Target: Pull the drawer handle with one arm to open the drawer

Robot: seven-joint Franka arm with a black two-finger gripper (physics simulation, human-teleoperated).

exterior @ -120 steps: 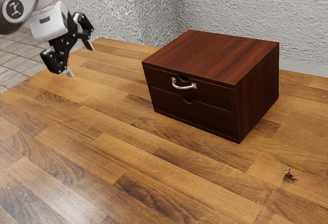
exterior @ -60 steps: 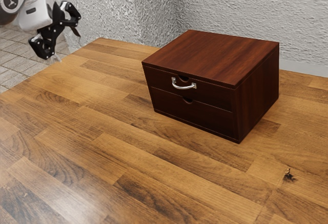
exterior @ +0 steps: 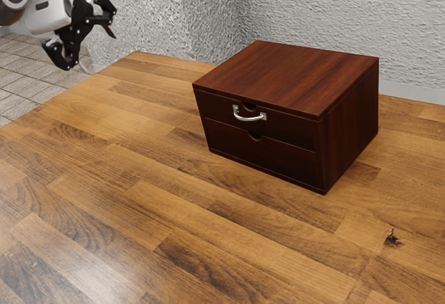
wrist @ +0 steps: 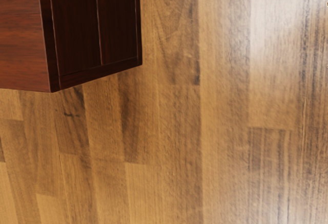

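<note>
Plank tabletop [exterior: 139, 206] below a rough grey wall. The cabinet [exterior: 292, 74] sits near its far edge, top drawer [exterior: 261, 120] shut. My jaws hang open above the opposite corner, well apart from the handle [exterior: 249, 115], spread to straddle it.

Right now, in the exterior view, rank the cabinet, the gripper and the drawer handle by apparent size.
1. cabinet
2. gripper, open, away from the cabinet
3. drawer handle, plainly smallest
</note>
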